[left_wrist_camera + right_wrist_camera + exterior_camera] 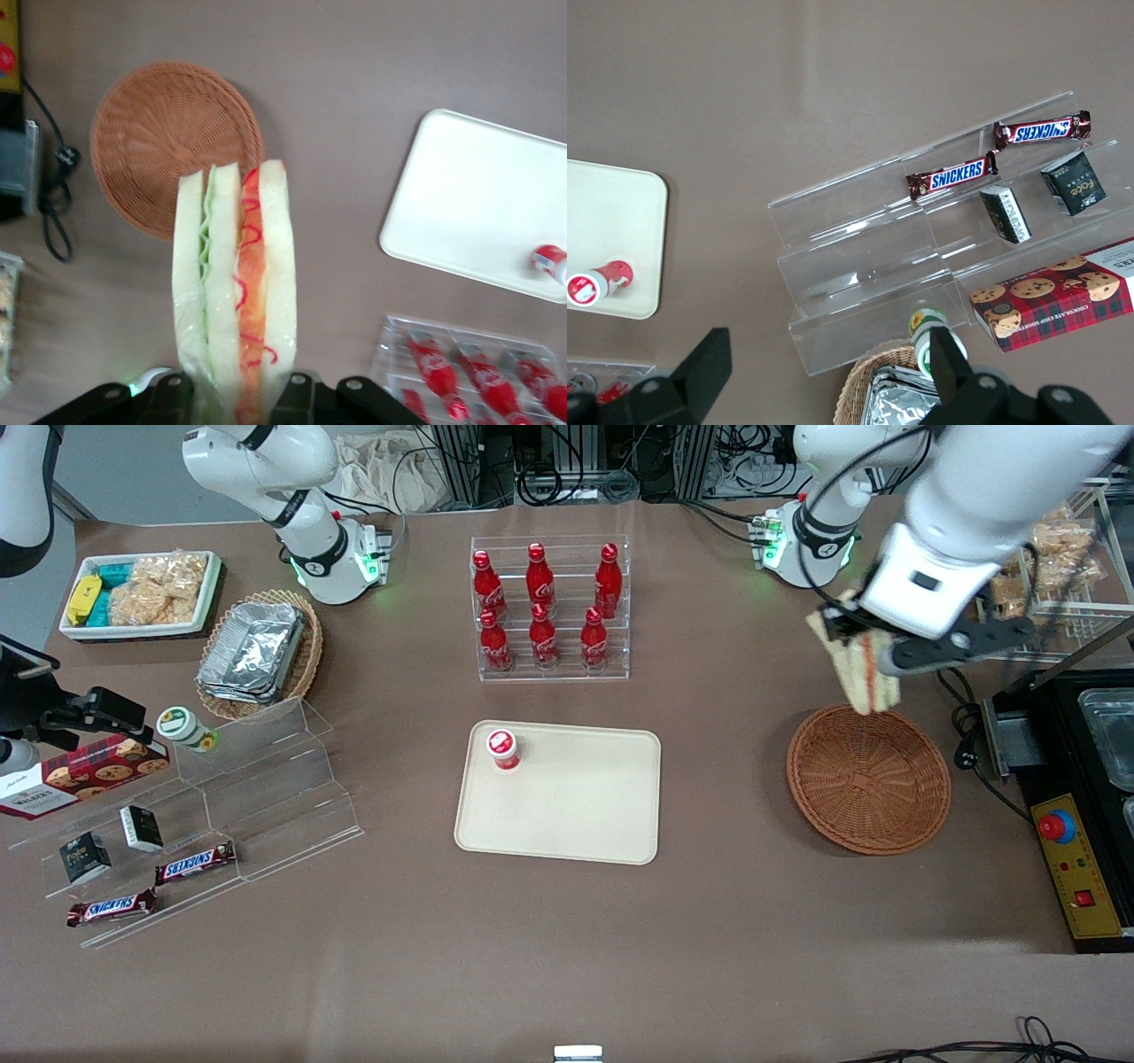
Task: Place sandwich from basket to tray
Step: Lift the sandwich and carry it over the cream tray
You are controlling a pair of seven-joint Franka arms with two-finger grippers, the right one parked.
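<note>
My left arm reaches out from its base and bends down toward the table at its own end, with the white forearm sloping and the wrist turned so that the black gripper [864, 657] points down and a little sideways. The gripper hangs in the air, above the table and not touching it, farther from the front camera than the basket [869, 779] below it. My two fingers [292, 390] are closed on the sandwich [235, 283], one on each flat side of the bread, and the sandwich hangs from them with its cut edge facing the wrist camera.
</note>
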